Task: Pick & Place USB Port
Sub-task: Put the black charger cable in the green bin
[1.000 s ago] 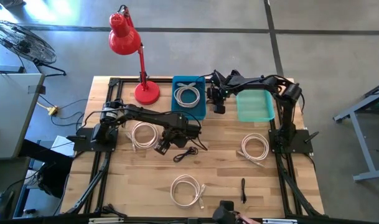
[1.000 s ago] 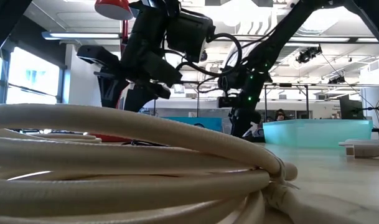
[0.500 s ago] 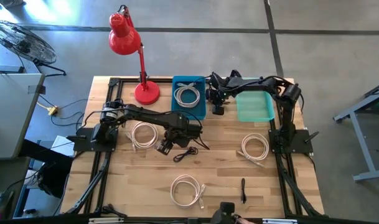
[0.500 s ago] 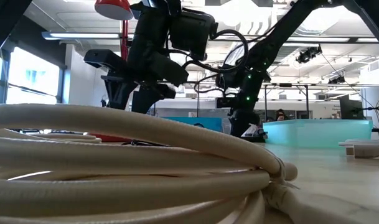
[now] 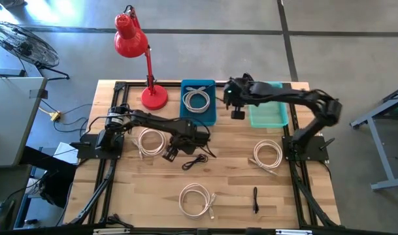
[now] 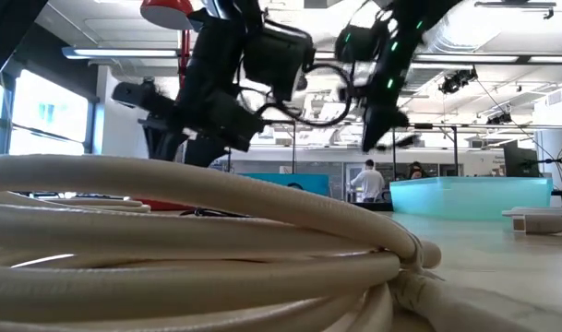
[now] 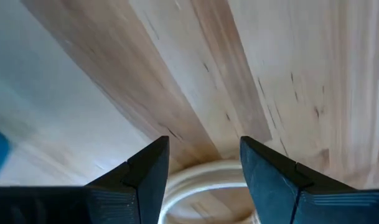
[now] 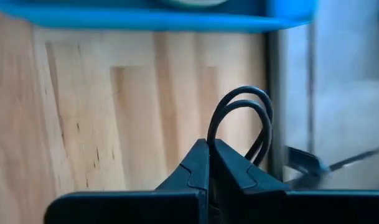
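My right gripper [image 5: 237,112] hangs between the blue bin [image 5: 199,116] and the teal bin [image 5: 267,112], shut on a thin black cable [image 8: 242,118]. My left gripper [image 5: 171,154] points down over the table's middle, at the right edge of a white coiled cable [image 5: 149,140]. In the left wrist view it stands open [image 7: 205,146], with a white cable strand [image 7: 205,177] lying on the wood below the gap. Another black cable [image 5: 197,160] lies on the table just right of it. A white coil [image 5: 197,101] rests inside the blue bin. My right gripper pinches the black cable between its two shut fingers. A bent loop of two strands [image 8: 259,109] stands out past the fingertips. The fingers slant downward from the table's right side. Part of the cable's remaining length shows beside the fingers.
A red desk lamp [image 5: 143,62] stands at the far left corner. More white coils lie at the right [image 5: 267,155] and near the front edge [image 5: 195,199], beside a small black piece [image 5: 255,199]. In the low view a white coil [image 6: 216,240] fills the foreground.
My right gripper has risen from table level beside the blue bin and shifted a little toward the table's right, its arm swinging outward. My left arm has kept still.
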Action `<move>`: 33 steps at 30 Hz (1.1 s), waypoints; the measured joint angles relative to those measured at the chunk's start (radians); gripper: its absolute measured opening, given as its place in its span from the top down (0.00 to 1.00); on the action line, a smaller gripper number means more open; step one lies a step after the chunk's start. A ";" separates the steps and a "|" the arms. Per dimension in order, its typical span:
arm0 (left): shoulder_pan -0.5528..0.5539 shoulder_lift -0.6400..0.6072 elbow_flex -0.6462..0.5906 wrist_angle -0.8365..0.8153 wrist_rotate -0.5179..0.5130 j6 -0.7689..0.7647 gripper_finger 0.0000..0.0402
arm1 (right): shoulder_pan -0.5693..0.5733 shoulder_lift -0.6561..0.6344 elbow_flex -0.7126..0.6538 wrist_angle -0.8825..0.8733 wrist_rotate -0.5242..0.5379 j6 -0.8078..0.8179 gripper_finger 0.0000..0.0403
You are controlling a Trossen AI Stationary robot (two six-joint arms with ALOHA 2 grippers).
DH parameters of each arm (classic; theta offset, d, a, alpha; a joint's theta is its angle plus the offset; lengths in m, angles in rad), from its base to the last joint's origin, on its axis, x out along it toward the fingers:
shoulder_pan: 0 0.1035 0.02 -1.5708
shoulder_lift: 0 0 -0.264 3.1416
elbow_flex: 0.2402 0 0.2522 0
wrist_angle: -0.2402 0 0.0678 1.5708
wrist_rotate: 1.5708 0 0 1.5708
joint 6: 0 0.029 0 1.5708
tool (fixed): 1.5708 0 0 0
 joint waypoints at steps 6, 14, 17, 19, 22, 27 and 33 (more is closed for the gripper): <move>-0.019 0.000 -0.024 -0.032 0.010 -0.003 0.52 | -0.043 -0.220 0.001 -0.102 -0.007 0.172 1.00; -0.074 -0.011 -0.025 -0.036 -0.068 -0.008 0.52 | -0.205 -0.348 0.000 -0.232 -0.060 0.460 1.00; -0.081 -0.009 -0.025 -0.036 -0.076 -0.025 0.52 | -0.245 -0.333 0.000 -0.270 -0.085 0.563 1.00; -0.087 -0.009 -0.025 -0.036 -0.076 -0.026 0.52 | -0.258 -0.310 0.000 -0.291 -0.081 0.611 1.00; -0.094 -0.009 -0.025 -0.036 -0.076 -0.031 0.52 | -0.274 -0.270 -0.014 -0.301 -0.085 0.635 1.00; -0.117 -0.009 -0.025 -0.037 -0.072 -0.053 0.52 | -0.303 -0.207 -0.103 -0.264 -0.135 0.641 1.00; -0.139 -0.009 -0.025 -0.040 -0.091 -0.053 0.52 | -0.325 -0.166 -0.216 -0.193 -0.115 0.612 1.00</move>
